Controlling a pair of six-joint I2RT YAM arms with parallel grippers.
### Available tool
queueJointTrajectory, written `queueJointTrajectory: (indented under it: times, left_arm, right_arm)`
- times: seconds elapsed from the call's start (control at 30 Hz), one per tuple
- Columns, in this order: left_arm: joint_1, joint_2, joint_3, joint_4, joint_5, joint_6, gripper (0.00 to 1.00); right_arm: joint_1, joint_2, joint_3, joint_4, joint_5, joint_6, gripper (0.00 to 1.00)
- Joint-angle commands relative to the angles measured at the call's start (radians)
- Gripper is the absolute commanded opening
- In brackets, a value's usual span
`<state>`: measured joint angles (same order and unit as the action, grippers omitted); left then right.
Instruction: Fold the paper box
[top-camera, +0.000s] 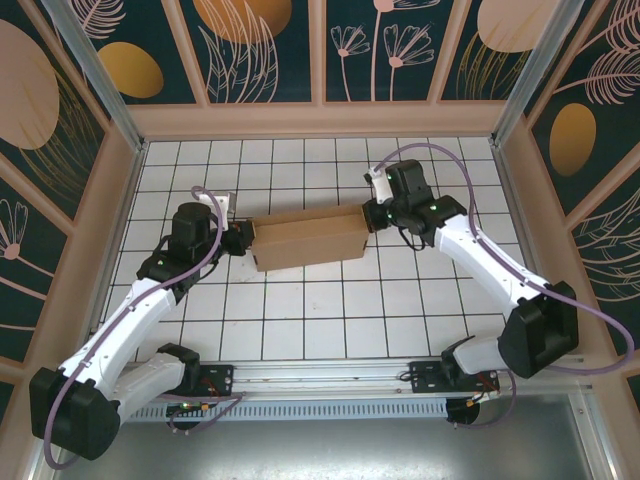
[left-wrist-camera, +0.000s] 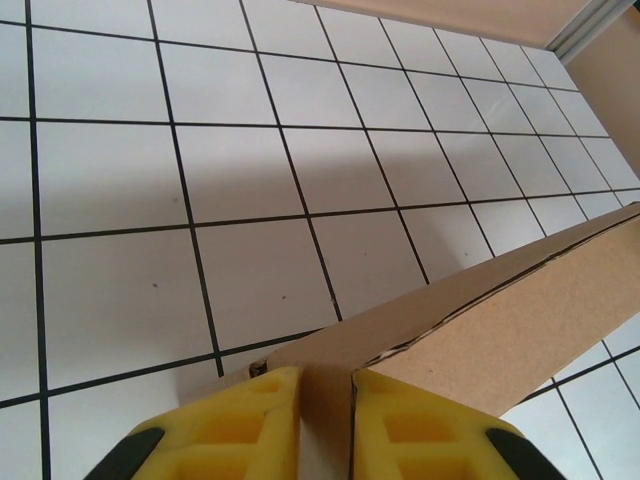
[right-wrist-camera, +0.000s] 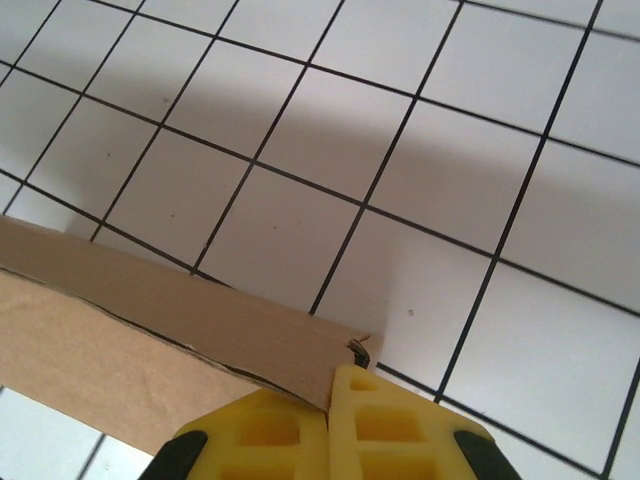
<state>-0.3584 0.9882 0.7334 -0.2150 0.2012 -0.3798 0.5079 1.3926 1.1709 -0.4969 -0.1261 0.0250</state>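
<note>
The paper box (top-camera: 308, 240) was seen as a long, narrow shape over the middle of the counter (top-camera: 300, 330). Its long axis was laid left to right, with the right end set slightly farther back. Its left end was clamped by the left tool (top-camera: 245, 238) and its right end was pinched by the right tool (top-camera: 368, 215). Bare counter was left open along both long edges.

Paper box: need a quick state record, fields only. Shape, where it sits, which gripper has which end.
object: paper box, plain brown, folded into a long narrow block
position: middle of the table, lying crosswise between the two arms
left gripper: shut on the box's left end, a cardboard panel pinched in it
right gripper: shut on the box's right end, at a corner
seam: thin dark slit running along one long face
</note>
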Motion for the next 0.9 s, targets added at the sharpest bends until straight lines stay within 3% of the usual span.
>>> queueJointTrajectory:
  times: [0.0,0.33,0.87]
  left_arm:
    - [-0.009,-0.002,0.029,0.003,0.047,-0.033,0.18]
    - [-0.008,0.007,0.042,-0.015,0.037,-0.078,0.16]
    - [-0.007,0.032,0.064,-0.031,0.045,-0.139,0.15]
  right_arm:
    - [0.026,0.036,0.071,-0.075,-0.032,0.14,0.0]
    - [0.026,0.049,0.076,-0.099,-0.027,0.256,0.0]
    - [0.076,0.035,0.023,-0.064,0.062,0.222,0.0]
